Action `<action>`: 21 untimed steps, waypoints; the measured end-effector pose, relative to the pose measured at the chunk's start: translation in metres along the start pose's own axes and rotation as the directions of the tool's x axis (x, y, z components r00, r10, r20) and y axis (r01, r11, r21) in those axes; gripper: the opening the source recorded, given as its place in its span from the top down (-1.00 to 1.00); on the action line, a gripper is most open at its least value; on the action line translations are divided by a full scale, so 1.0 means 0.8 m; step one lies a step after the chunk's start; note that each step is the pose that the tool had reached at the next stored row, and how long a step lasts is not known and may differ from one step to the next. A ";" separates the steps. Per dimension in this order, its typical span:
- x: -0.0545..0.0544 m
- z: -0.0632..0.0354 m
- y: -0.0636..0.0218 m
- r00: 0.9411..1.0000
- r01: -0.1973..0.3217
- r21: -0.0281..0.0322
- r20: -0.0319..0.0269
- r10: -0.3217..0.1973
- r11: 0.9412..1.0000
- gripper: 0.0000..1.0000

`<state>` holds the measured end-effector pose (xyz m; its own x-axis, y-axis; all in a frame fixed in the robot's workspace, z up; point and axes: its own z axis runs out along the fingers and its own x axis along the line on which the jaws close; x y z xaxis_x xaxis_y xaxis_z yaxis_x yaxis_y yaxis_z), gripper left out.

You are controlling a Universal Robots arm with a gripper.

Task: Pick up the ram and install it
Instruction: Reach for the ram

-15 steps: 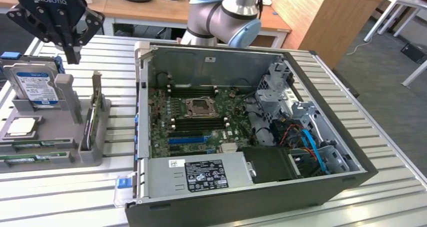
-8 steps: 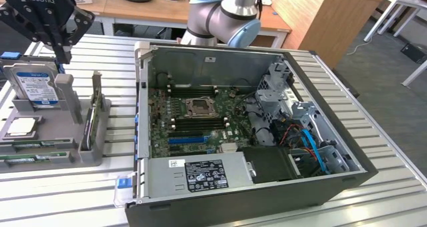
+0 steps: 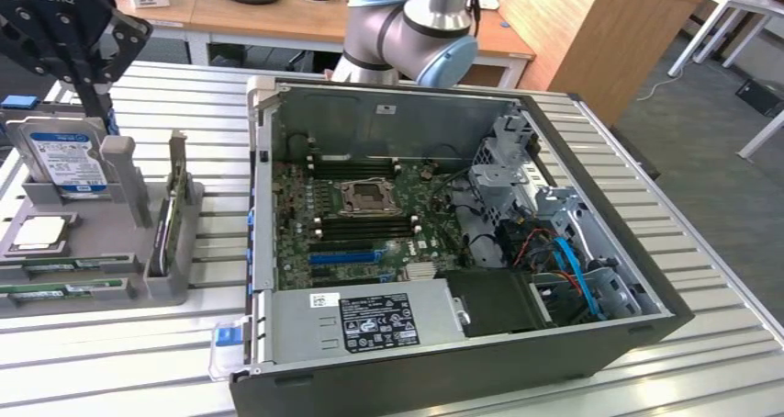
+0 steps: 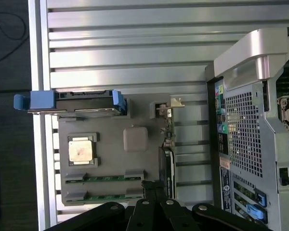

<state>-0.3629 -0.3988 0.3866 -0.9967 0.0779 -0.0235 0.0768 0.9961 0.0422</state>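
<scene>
Right, the gripper (image 3: pixel 94 101) (image 4: pixel 151 186) hangs above the grey fixture (image 3: pixel 160 284) (image 4: pixel 135 115) with its fingers pressed together and nothing between them. The ram (image 3: pixel 55 268) (image 4: pixel 106 178) stands on its long edge in a slot of that fixture, below the gripper and not touching it. In the wrist view the closed tips sit just beyond the stick's end. A second green stick (image 3: pixel 55 293) (image 4: pixel 106 196) stands parallel just beside it, and a square processor (image 3: pixel 37 233) (image 4: pixel 81 149) rests next to the pair. On to writing: the Robotiq name shows in white on the gripper's black body in the exterior view. The hard drive (image 3: pixel 64 160) (image 4: pixel 82 98) stands upright with a blue-and-white label, its print too small to read. The black label (image 3: pixel 380 321) on the power supply in the open computer case (image 3: pixel 429 385) (image 4: pixel 250 53) is also too fine to make out. An expansion card (image 3: pixel 172 206) (image 4: pixel 167 163) stands on edge at the fixture's side nearest the case. Everything sits on a bench (image 3: pixel 711 279) (image 4: pixel 135 48) of pale ribbed metal slats. Behind it are wooden desks (image 3: pixel 282 13) and a wooden cabinet (image 3: pixel 588 40), with grey floor at the exterior view's right.
</scene>
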 end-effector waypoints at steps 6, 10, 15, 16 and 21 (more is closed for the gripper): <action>0.011 0.000 -0.001 1.000 0.000 0.000 0.000 0.000 1.000 0.79; 0.017 0.000 -0.001 1.000 0.000 0.000 0.000 0.000 1.000 0.79; 0.019 0.000 -0.002 1.000 0.000 0.000 0.000 0.000 1.000 0.79; 0.019 0.000 -0.002 1.000 0.000 0.000 0.000 0.000 1.000 0.79; 0.020 0.000 -0.002 1.000 0.000 0.000 0.000 0.000 1.000 0.79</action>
<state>-0.3787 -0.3992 0.3863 -0.9967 0.0780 -0.0235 0.0770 0.9961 0.0422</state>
